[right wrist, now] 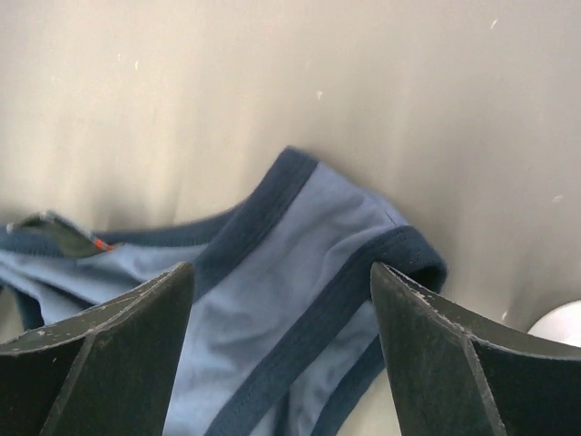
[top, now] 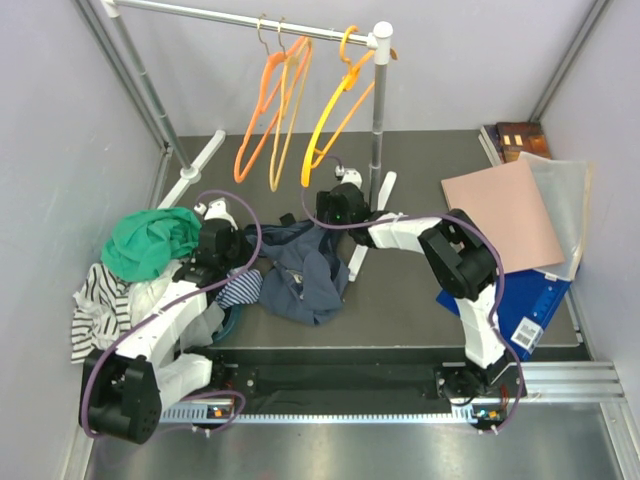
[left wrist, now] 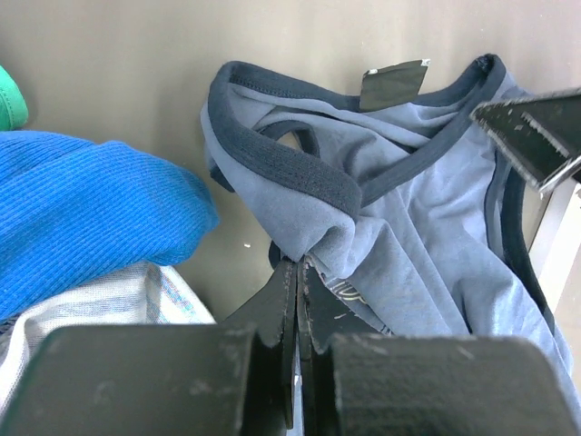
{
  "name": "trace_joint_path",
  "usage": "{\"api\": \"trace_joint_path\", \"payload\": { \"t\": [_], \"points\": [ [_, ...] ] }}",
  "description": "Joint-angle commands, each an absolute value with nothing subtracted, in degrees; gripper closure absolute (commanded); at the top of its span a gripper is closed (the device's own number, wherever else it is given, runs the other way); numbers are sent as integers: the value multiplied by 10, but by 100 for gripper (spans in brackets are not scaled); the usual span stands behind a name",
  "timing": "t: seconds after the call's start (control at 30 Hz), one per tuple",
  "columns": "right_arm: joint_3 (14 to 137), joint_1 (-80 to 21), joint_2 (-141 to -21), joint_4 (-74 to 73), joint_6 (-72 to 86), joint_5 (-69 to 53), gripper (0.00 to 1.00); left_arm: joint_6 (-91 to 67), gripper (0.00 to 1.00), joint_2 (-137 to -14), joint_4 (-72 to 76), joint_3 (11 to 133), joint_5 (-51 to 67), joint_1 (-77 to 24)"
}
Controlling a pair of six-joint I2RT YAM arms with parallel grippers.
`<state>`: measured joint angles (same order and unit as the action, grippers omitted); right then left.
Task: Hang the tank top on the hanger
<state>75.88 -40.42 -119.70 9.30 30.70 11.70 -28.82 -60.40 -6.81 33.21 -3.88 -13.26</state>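
Top external view is showing our dark navy-blue sleeveless cloth tank top (top: pixel 305 275) lying crumpled on the dark table (top: pixel 400 310), near the middle, between our two arms. The amber plastic triangular hanger (top: pixel 335 115) is hanging by its hook from the far metal rail (top: pixel 230 17), to the right of a redder orange hanger (top: pixel 262 105) and well apart from the garment.

Our left pincer (left wrist: pixel 298 268) is clenching a bunched fold of the tank top close to its dark bound edge. Our right pincer (right wrist: pixel 281 272) is standing released, jaws wide, over a banded strap loop at the garment's far right end; we cannot tell whether it is touching the cloth.

We are judging several risks from here. The left grip is holding only a thin bunch, so a lift could pull it free. The right jaws could close on both bands plus the layer beneath, which would leave no opening to spread over the hanger. A bright blue ribbed cloth (left wrist: pixel 82 209) and a pale striped cloth (left wrist: pixel 136 295) are lying just beside the left pincer and could be dragged along. The hanger is hanging free, so a push from the fabric could swing it away or knock it off the rail.
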Motion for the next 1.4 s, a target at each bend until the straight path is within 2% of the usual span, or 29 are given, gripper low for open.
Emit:
{"api": "trace_joint_path", "payload": {
  "t": [0.0,0.1,0.13,0.2,0.27,0.3,0.37,0.57,0.97,1.23,1.27,1.37],
  "points": [
    [804,-392,-1222,113,305,109,23,-290,100,-607,-55,336,-38,-130],
    [824,-390,-1243,112,296,101,29,-290,100,-610,-54,337,-39,-130],
    [827,-390,-1247,114,294,96,40,-289,100,-610,-54,338,-39,-130],
    [835,-391,-1258,119,288,91,51,-287,100,-610,-53,339,-43,-130],
    [838,-390,-1262,123,286,83,70,-284,100,-608,-54,340,-47,-130],
    [842,-390,-1263,123,284,81,86,-283,100,-608,-54,339,-47,-130],
    [843,-390,-1259,125,281,77,100,-279,100,-609,-54,340,-51,-130],
    [800,-392,-1193,166,273,40,100,-267,100,-635,-36,346,-90,-130],
    [544,-439,-890,142,262,94,100,-245,100,-701,-32,442,-109,-125],
    [463,-447,-849,114,295,105,100,-265,100,-695,-25,384,-41,-125],
    [467,-448,-855,110,295,105,100,-269,100,-695,-23,379,-24,-125],
    [479,-448,-853,86,285,103,86,-276,100,-697,-18,361,27,-126]
  ]
}}
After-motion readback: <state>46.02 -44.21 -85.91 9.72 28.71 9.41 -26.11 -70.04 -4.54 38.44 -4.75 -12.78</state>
